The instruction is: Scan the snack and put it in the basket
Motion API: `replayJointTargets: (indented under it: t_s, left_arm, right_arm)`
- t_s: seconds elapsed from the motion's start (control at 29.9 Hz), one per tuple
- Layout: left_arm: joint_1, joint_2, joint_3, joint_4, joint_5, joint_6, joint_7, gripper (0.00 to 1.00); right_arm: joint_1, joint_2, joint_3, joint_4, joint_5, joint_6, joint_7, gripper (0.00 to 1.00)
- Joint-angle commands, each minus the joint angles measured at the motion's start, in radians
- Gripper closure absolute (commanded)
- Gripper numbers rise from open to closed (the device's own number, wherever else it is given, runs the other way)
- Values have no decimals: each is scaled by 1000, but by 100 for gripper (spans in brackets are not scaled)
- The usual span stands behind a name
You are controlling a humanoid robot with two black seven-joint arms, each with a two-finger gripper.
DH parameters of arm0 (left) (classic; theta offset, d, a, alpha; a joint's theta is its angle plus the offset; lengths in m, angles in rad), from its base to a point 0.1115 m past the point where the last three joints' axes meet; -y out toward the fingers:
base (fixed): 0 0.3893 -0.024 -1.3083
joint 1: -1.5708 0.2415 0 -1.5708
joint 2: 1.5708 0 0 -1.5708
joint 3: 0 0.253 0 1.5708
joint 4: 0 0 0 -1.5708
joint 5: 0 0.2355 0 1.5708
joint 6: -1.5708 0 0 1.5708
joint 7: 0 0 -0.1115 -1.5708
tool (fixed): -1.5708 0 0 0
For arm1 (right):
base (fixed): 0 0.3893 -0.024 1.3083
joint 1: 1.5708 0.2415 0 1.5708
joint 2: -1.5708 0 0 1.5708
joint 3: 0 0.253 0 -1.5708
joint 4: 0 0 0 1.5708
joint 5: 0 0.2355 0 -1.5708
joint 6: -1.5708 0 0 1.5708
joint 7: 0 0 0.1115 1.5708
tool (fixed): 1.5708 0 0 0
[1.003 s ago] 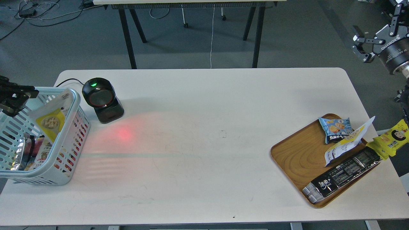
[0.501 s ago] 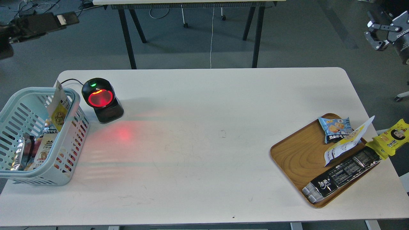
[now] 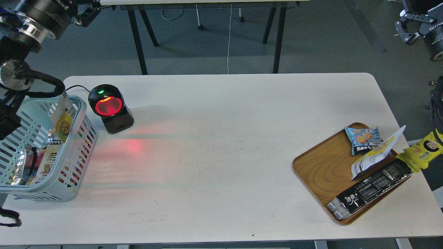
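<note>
In the head view, the snack (image 3: 63,119) is seen standing inside the basket (image 3: 74,166) at the desk's (image 3: 221,145) left end, leaned against its right wall. The left claw (image 3: 86,14) and right claw (image 3: 408,27) are raised off the desk; their spread cannot be told.

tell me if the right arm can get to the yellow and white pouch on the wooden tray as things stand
Probably yes. The pouch lies on top of the other packets at the wooden tray's right side, with nothing over it. The right claw hangs raised above that end of the table, so a straight descent looks free.
</note>
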Motion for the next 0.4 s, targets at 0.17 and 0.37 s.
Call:
replayJointTargets:
  t_s: [0.17,0.37]
  left_arm:
    - [-2,-153,-123,204,-207,0,85,0]
    - [4,-199,-125,224,-210,0,73,0]
  right_arm:
    - [-5,126,114,-100,53,0,-68,0]
    - [-2,152,118,-138,51,0,-68,0]
